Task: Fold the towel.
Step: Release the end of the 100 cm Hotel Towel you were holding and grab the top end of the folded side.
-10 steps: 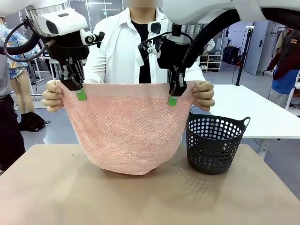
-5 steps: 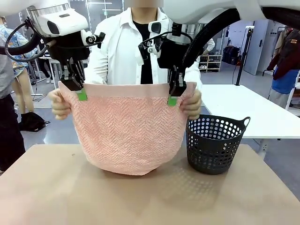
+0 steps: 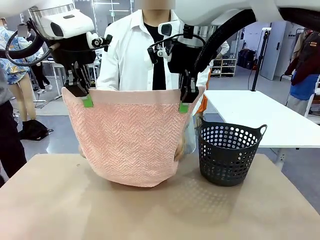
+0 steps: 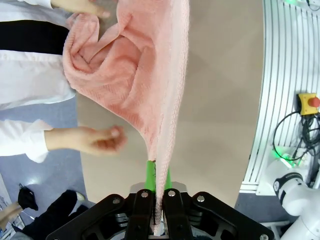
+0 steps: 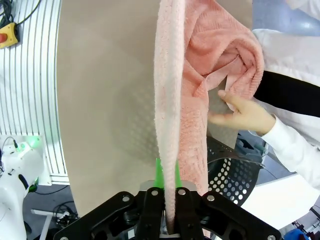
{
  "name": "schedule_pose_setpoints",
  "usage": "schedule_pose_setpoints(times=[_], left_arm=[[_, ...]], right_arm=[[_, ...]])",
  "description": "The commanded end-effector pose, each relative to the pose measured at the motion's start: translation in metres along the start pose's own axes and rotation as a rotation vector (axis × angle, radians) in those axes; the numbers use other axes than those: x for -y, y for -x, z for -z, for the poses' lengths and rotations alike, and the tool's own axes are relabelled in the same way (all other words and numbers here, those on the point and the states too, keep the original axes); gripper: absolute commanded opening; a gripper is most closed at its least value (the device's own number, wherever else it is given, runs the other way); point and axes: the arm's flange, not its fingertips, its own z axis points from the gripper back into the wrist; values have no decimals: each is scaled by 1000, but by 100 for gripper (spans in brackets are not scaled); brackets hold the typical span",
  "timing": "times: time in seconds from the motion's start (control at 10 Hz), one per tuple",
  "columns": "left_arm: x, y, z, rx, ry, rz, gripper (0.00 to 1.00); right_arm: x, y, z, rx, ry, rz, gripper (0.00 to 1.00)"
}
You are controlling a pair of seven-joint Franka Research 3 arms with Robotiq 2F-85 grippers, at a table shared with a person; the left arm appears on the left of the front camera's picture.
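Note:
The salmon-pink towel (image 3: 132, 140) hangs as a sheet between my two grippers, with its bottom edge resting on the table (image 3: 150, 215). My left gripper (image 3: 86, 99) is shut on the top left hem and my right gripper (image 3: 184, 104) on the top right hem. In the left wrist view the towel (image 4: 150, 75) runs up from the left gripper (image 4: 158, 176), its lower part bunched near the person's hand (image 4: 95, 140). In the right wrist view the towel (image 5: 175, 100) leaves the right gripper (image 5: 170, 176), and a hand (image 5: 242, 114) touches its far folds.
A dark perforated basket (image 3: 230, 152) stands on the table right of the towel and also shows as the basket (image 5: 235, 175) in the right wrist view. The person in a white shirt (image 3: 130, 55) stands right behind the towel. A white table (image 3: 260, 117) lies beyond.
The person's hands have let go of the towel's top corners and dropped behind its lower part. Both grippers still hold the hem at the same height.

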Motion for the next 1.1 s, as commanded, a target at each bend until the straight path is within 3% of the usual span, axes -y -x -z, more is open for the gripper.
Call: schedule_pose_setpoints(times=[0.0,1.0], left_arm=[[0,0,-1,0,-1,1,0],[0,0,-1,0,-1,1,0]], right_arm=[[0,0,-1,-8,6,-9,0],[0,0,-1,-8,6,-9,0]])
